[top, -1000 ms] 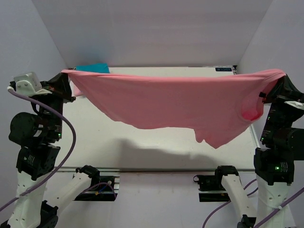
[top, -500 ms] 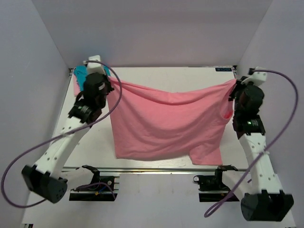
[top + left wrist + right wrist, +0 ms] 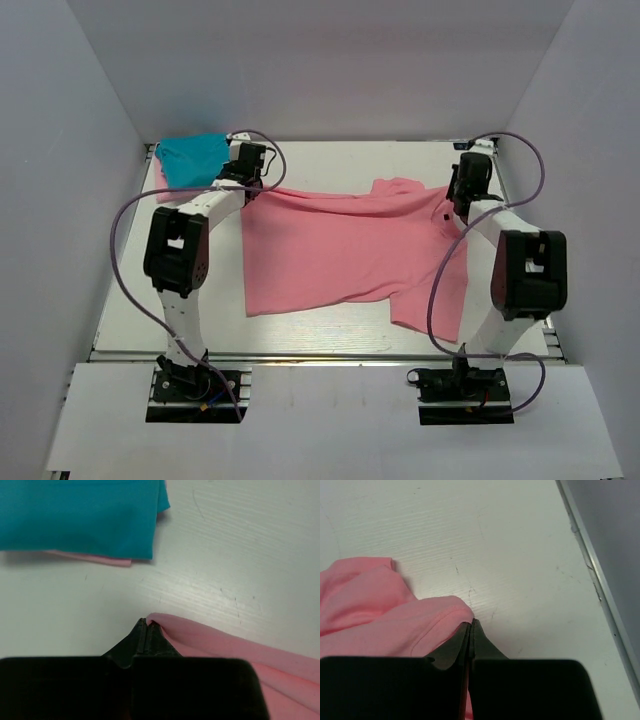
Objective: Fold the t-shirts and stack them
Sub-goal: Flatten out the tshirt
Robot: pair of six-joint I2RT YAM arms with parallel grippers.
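The salmon-pink t-shirt [image 3: 340, 250] lies spread on the table, its far edge stretched between both grippers. My left gripper [image 3: 256, 188] is shut on the shirt's far left corner; in the left wrist view the jaws [image 3: 146, 623] pinch the salmon-pink cloth [image 3: 240, 655] a little above the table. My right gripper [image 3: 453, 207] is shut on the far right corner; in the right wrist view the jaws [image 3: 471, 624] pinch a hem of the shirt [image 3: 380, 615]. The folded teal-blue t-shirt [image 3: 193, 157] lies at the back left on the pale pink t-shirt [image 3: 100, 558], whose edge peeks out.
The white table [image 3: 340, 165] is walled on the left, back and right. A metal rail [image 3: 590, 565] runs along the table's right edge, close to my right gripper. The teal-blue t-shirt [image 3: 80, 515] lies just beyond my left gripper.
Both arms have swung forward and down, carrying the salmon-pink shirt from hanging in the air to lying mostly on the table. Both grippers still hold its far corners.
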